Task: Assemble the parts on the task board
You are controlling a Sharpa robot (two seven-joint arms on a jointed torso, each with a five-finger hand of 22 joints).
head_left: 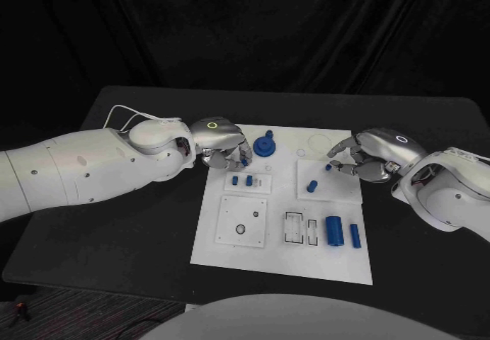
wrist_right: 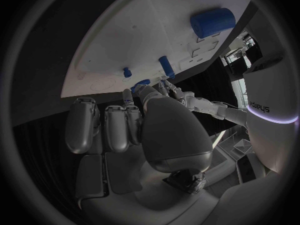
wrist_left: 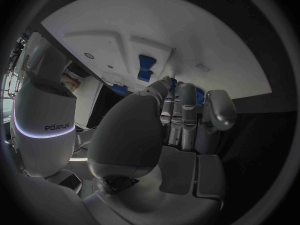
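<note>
Upside-down "sharpa" on the white body (wrist_left: pixel 53 127)

Both hands crowd the board's (head_left: pixel 281 265) far end; its near edge lies open beyond two cylinders (head_left: pixel 345 231).

Surface (head_left: pixel 133 234): black, matte, rectangular with rounded far corners, its bare top showing on both sides of the middle and along the far edge.

Backdrop (head_left: pixel 286 42): black cloth hanging behind the surface, falling in soft vertical folds and closing off the far side of the scene.

Floor (head_left: pixel 92 312): a strip of dark, faintly striped covering at the near left corner, below the edge of the surface.

Small red light (head_left: pixel 23 306): a tiny glowing spot on the floor by the near left corner; what it belongs to cannot be told.
</note>
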